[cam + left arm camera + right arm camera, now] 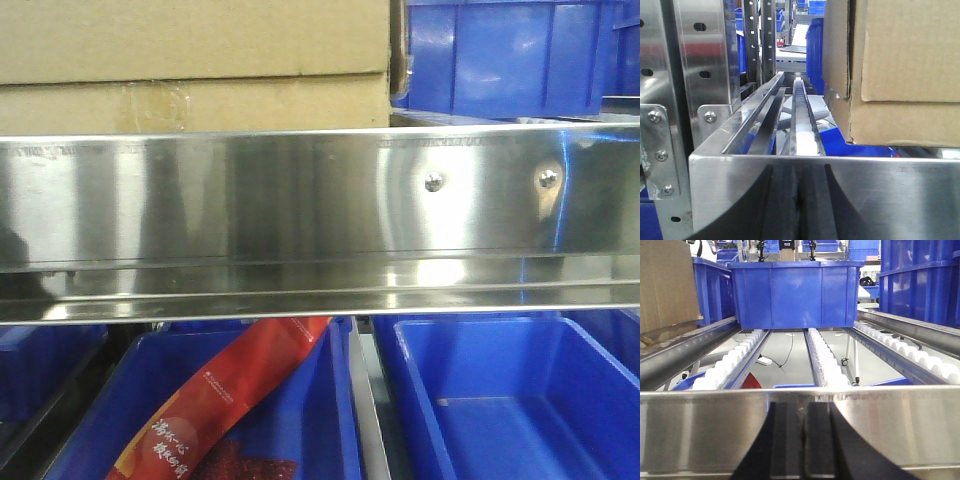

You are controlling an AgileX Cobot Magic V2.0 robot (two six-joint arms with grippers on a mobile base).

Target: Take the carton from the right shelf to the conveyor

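— Okay, where's the carton (190,60)?
— Up on the right shelf (300,285), far left, just behind the mirror-bright front rail (250,200). Its taped band shows right above the steel.
— And the arms?
— Both low, right up at that rail. On the left gripper (800,200) the dark fingers are drawn together with only a thin seam between them, nothing held. The box sits above and to its right, on the far side of the rail.
— The other one?
— The right gripper (806,440) looks the same: fingers all but touching, empty. It faces white roller tracks (825,360) with a blue bin (797,295) at the far end. The carton's at its far left.
— Any contact?
— None. The box lies between the two.
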